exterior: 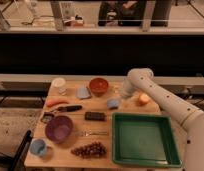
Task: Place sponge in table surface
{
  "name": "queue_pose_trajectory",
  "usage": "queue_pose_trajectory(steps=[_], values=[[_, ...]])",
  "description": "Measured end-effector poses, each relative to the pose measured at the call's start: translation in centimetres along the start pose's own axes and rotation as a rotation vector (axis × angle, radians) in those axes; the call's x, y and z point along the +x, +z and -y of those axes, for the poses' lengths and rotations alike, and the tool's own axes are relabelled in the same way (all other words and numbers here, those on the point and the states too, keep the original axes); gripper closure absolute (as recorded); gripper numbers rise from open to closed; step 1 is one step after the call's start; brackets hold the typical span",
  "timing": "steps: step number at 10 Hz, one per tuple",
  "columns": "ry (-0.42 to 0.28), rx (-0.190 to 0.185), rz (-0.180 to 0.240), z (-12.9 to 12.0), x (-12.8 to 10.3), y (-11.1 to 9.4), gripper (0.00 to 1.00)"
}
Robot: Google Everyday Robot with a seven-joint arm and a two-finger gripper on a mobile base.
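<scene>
The light-blue sponge (113, 103) lies flat on the tan table surface (108, 125), near the middle toward the back. My gripper (123, 94) hangs from the white arm (160, 97), which reaches in from the right. It is just above and to the right of the sponge, close to it. I cannot tell whether it touches the sponge.
An orange bowl (99, 86), a grey-blue lump (83, 92) and a white cup (58, 85) stand at the back. An orange fruit (144, 99) is right of the gripper. A dark block (95, 116), purple bowl (59, 128), grapes (90, 149) and green tray (142, 140) fill the front.
</scene>
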Motion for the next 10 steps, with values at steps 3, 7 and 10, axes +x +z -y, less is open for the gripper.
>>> queue_pose_trajectory(steps=[3, 7, 10], values=[[0.013, -0.026, 0.010, 0.3, 0.3, 1.6, 0.20], [0.077, -0.062, 0.017, -0.1, 1.5, 3.7, 0.20], [0.142, -0.086, 0.001, -0.7, 3.6, 4.7, 0.21]])
